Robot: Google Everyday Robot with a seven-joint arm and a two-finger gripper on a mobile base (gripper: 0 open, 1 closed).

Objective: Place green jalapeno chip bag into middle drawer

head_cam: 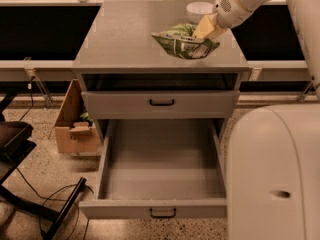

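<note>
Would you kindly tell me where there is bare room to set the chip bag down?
The middle drawer is bare from wall to wall. The cabinet top is bare on its left half. Its right side is crowded: the gripper holds the green jalapeno chip bag there, white bowl behind.
</note>
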